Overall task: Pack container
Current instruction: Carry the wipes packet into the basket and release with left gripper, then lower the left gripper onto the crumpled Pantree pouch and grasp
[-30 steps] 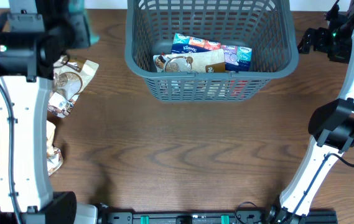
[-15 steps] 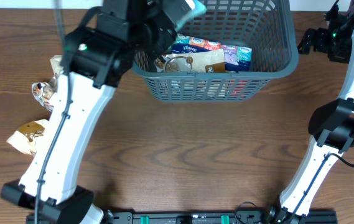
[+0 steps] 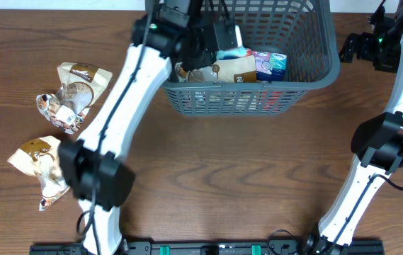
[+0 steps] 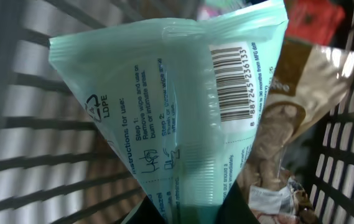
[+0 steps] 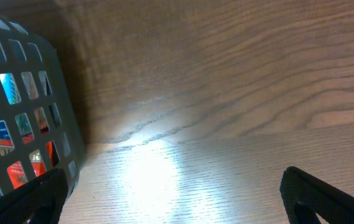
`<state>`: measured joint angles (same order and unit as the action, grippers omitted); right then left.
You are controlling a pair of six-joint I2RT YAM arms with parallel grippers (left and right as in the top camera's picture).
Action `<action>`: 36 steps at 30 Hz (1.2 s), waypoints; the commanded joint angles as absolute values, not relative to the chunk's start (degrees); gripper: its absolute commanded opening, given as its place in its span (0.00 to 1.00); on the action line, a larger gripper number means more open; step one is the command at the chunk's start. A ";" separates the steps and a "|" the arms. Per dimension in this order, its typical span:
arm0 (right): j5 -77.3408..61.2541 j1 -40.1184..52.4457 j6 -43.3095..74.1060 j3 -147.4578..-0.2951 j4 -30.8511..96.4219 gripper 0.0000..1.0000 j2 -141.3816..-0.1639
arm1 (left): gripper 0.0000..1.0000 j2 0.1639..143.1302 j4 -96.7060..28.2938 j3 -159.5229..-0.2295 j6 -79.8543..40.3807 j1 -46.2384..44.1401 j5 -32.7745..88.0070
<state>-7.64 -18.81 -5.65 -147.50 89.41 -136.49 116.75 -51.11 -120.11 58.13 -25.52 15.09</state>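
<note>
The wipes packet (image 4: 170,112), clamped at one end in the closed left gripper (image 4: 192,208) inside the basket (image 3: 247,99) at the table's (image 3: 222,170) far middle, could be left propped crookedly on the snacks (image 4: 276,143) if released tilted.

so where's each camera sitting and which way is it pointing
Overhead: fixed above the table, looking straight down; both arms show, the left one bent over the container.
Left wrist: inside the container, looking along the left gripper, which is shut on a mint wipes packet; only its fingertips show.
Right wrist: low beside the container's outer wall, facing the bare wood; the right gripper is open, with fingertips at the lower corners.
Shared: all three see the container's lattice; the overhead and left wrist views also share the mint wipes packet.
</note>
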 commanded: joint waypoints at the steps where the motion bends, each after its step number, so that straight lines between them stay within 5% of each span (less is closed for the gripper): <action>1: -7.55 -18.28 -6.50 -147.20 89.67 0.99 -136.51 | 0.06 120.03 -52.01 -120.07 59.48 -25.26 16.51; 6: -7.53 -18.28 -6.52 -147.20 89.84 0.99 -136.51 | 0.10 121.47 -53.43 -120.07 59.27 -25.26 16.45; 9: -7.55 -18.28 -6.52 -147.20 90.04 0.99 -136.51 | 0.74 121.30 -53.49 -120.07 58.15 -25.26 15.79; 15: -7.53 -18.28 -6.55 -147.20 90.52 0.99 -136.51 | 0.96 120.51 -53.71 -120.33 52.36 -25.26 14.26; 28: -7.53 -18.28 -6.96 -147.20 90.83 0.99 -136.51 | 0.99 98.96 -60.84 -129.03 37.76 -23.55 -8.58; 36: -7.53 -18.28 -7.01 -147.20 90.87 0.99 -136.51 | 0.99 90.91 -72.84 -128.95 24.29 -4.84 -8.38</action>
